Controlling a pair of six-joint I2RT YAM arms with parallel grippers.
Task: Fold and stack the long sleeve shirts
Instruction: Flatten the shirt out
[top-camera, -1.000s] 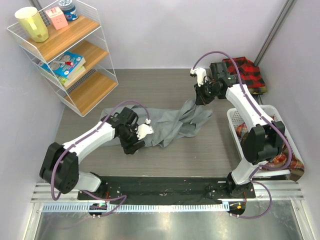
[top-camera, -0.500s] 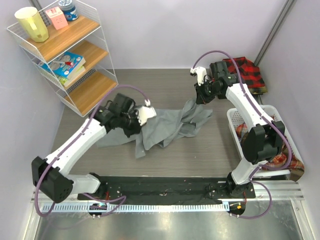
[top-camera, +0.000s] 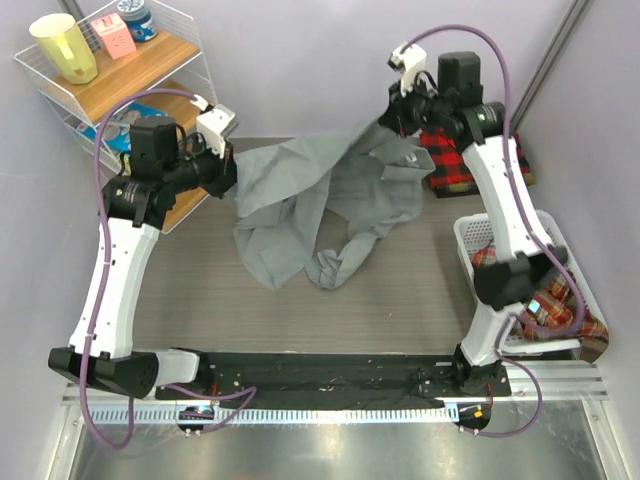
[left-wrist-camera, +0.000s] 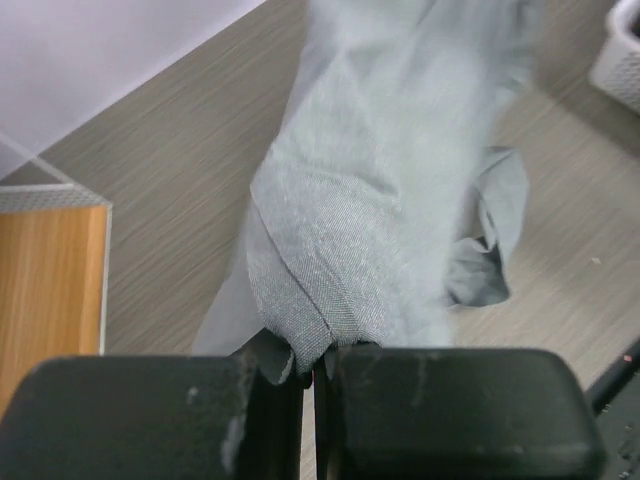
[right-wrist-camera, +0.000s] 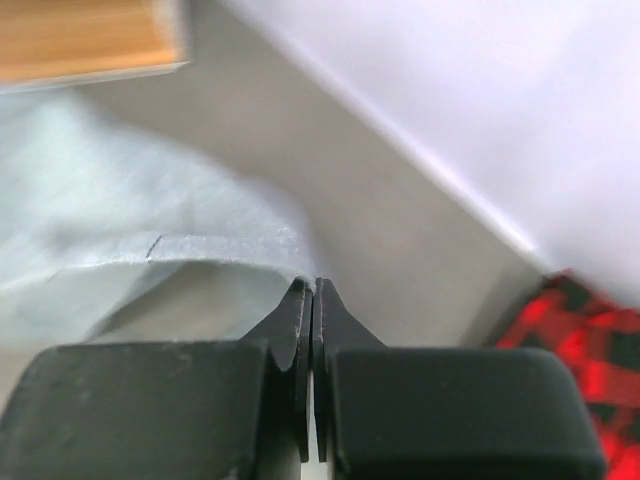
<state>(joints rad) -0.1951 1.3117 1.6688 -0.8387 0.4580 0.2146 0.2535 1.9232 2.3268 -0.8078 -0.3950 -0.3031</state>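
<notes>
Grey shirt (top-camera: 320, 190) hangs spread across the upper centre of the frame, lifted at two points, with its lower folds and one sleeve reaching down to the desk (top-camera: 400, 300). Left end effector (top-camera: 228, 170), upper left, is closed on a fold at the shirt's edge. Right end effector (top-camera: 385, 118), upper right, is closed on the opposite edge. Red-and-black checked shirt (top-camera: 455, 165) lies at upper right. Plaid shirts (top-camera: 550, 300) sit in the white basket (top-camera: 462, 235) at right. Wire shelf unit (top-camera: 150, 110) stands at upper left.
</notes>
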